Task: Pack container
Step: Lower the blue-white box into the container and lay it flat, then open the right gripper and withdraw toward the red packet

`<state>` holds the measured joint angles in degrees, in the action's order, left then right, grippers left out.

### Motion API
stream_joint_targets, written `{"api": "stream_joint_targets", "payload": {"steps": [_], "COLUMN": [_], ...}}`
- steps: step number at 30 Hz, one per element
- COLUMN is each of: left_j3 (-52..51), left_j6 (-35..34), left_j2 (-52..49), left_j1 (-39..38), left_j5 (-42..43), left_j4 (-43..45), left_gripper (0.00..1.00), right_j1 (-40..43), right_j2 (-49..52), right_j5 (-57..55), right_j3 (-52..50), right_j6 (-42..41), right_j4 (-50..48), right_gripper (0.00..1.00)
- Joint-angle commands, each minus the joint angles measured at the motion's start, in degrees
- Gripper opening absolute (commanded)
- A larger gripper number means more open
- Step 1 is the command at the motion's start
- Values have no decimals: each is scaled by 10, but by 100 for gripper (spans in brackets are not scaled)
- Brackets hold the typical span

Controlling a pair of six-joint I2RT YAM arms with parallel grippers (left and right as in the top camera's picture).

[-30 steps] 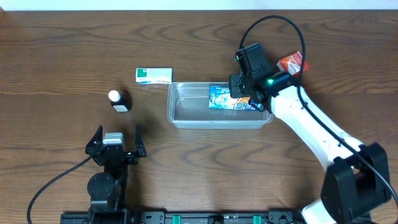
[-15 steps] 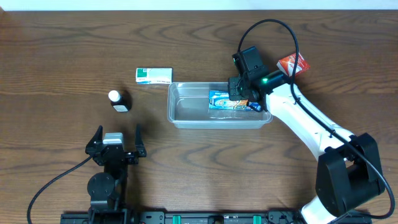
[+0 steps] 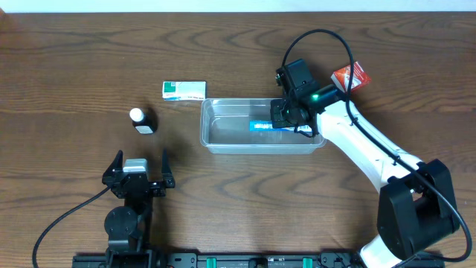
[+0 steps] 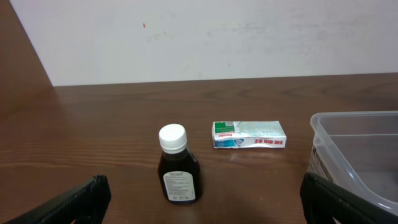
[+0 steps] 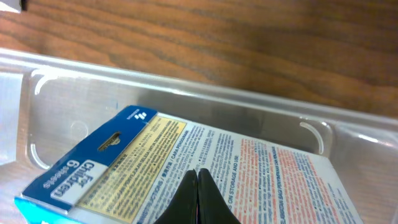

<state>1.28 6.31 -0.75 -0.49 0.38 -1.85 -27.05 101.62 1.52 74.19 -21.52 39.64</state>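
The container (image 3: 225, 131) is a clear plastic tub in the middle of the table; it also shows in the right wrist view (image 5: 186, 93) and at the right edge of the left wrist view (image 4: 354, 155). My right gripper (image 3: 286, 119) (image 5: 198, 186) is shut, with its tips against a blue printed box (image 3: 262, 125) (image 5: 143, 155) tilted on edge inside the tub's right half. My left gripper (image 3: 138, 179) (image 4: 205, 202) is open and empty near the table's front edge, in front of a brown bottle.
A brown bottle with a white cap (image 3: 143, 120) (image 4: 178, 168) stands left of the tub. A green-and-white box (image 3: 184, 90) (image 4: 249, 134) lies behind it. A red packet (image 3: 349, 76) lies at the back right, beside the right arm.
My right gripper has shifted slightly toward the front and lower into the tub. The blue box has turned from flat to nearly edge-on. The left arm has not moved.
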Motion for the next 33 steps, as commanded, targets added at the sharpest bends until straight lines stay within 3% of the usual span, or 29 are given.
{"api": "stream_joint_targets", "payload": {"steps": [1,12,21,28,33], "left_j3": [-10,-10,-10,-10,-10], "left_j6": [10,10,10,10,10], "left_j2": [0,0,0,0,0], "left_j1": [-2,-2,-2,-2,-2], "left_j5": [-17,-17,-17,-17,-17], "left_j4": [-22,-22,-22,-22,-22], "left_gripper": [98,98,98,98,98], "right_j1": [-12,-12,-17,-17,-14], "right_j2": [-9,-65,-68,-68,-68], "right_j5": [5,22,41,41,30], "right_j3": [0,0,0,0,12], "right_j6": [-8,-7,-7,6,19], "right_j4": [5,29,96,95,91], "right_gripper": [1,1,1,1,9]}}
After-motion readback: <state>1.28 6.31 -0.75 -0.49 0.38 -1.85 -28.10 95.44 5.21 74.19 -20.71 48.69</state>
